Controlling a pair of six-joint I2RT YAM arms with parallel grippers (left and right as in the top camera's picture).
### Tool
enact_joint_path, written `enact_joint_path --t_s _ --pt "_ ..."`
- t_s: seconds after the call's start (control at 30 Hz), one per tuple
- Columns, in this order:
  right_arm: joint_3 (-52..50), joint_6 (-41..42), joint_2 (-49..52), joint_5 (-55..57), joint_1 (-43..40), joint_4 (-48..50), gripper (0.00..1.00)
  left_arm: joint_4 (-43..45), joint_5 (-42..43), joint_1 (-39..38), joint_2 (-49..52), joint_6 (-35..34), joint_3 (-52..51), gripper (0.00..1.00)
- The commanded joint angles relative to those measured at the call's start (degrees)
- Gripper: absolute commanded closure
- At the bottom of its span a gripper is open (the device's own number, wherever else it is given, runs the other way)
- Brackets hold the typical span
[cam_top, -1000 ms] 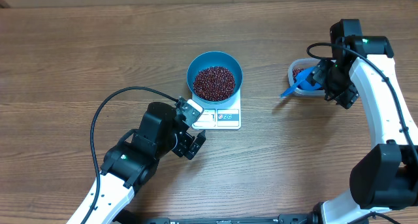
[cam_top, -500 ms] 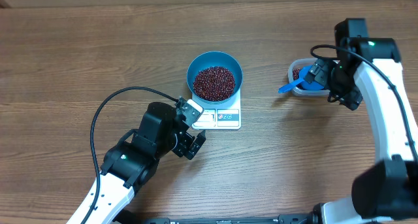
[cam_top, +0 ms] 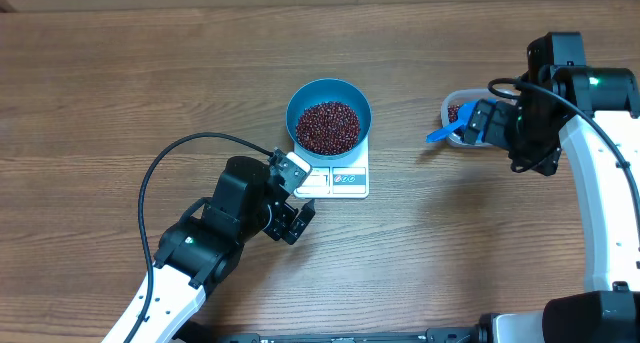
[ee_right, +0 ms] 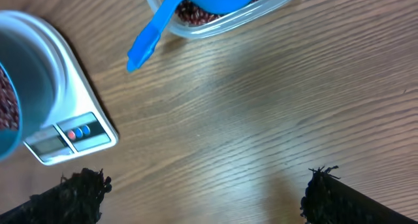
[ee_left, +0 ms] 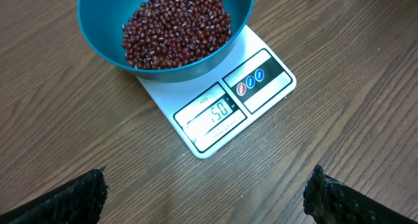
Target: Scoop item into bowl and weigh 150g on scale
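Piled loose in the bowl (ee_left: 101, 34), atop the scale (ee_left: 160, 93) at mid-table: beans (ee_left: 176, 25). Small, hard and glossy, so likely to roll and scatter; best moved only by container. Reads about the target on the display (first digit faint). To shift the load, take the bowl by its rim: stiff, smooth, probably slippery, fairly heavy when full. No long axis to the round bowl; opens straight up. Scale's long axis from bowl end to display end, display toward the left gripper (ee_left: 206, 198). Spread wide and empty, just short of the scale. Likewise wide and empty: right gripper (ee_right: 196, 191), near the tub (ee_right: 248, 14), clear of the scoop (ee_right: 157, 31).
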Motion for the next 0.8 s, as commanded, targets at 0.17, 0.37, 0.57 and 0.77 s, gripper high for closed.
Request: enact_joint_path --t_s 0.17,0.37,0.57,0.77 --pt "1.2 -5.38 -0.57 3.04 0.15 1.18 0.0 0.04 -0.2 -0.39 0.44 -0.55 -0.37 0.0" --pt "1.2 -5.35 -0.57 2.99 0.15 2.93 0.0 0.04 -0.2 -0.39 0.44 -0.55 -0.37 0.01" --pt "1.18 -5.35 -0.57 2.36 0.15 3.54 0.0 0.07 -0.2 -0.39 0.44 -0.55 -0.37 0.0" --pt "1.2 -5.35 -0.57 2.36 0.15 3.52 0.0 0.04 -0.17 -0.39 0.44 -0.55 -0.37 0.0"
